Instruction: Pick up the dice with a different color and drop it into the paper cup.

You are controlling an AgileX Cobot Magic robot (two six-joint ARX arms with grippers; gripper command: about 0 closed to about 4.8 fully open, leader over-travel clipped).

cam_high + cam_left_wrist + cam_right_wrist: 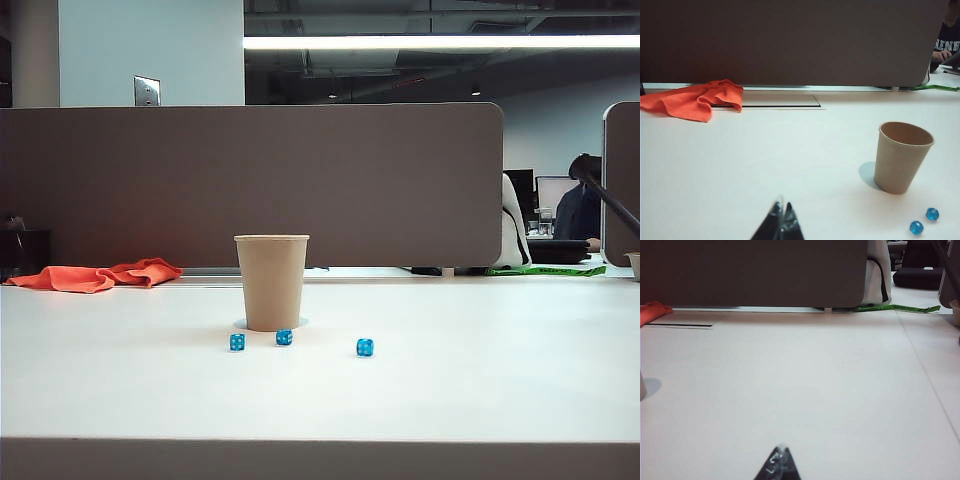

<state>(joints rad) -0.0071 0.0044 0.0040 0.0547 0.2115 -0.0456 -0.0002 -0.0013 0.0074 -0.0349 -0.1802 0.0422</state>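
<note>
An orange cloth (95, 276) lies crumpled at the far left of the white table (480, 390), soft and folded, well apart from everything else. Near the middle stands the paper cup (272, 281), tan, matte, tapered, with a rolled rim, upright and open. Just in front of it sit three small glossy blue dice (284, 338) with pale pips: two close to the cup's base, the third off to the right.

The red die is not visible in any view; it may already lie inside the cup, or sit hidden behind it, but the cameras cannot settle that.

Neither arm shows in the exterior view. The left gripper (781, 222) points level forward, well above bare table, short of the cup, its dark fingertips pressed together with nothing between them. The right gripper (778, 465) does the same on the right side, tips meeting, holding nothing.

The risks from here: a light paper cup tips easily if an arm brushes it, and the smooth table lets such small cubes skid or roll when nudged. A blue die could also be taken by mistake.
</note>
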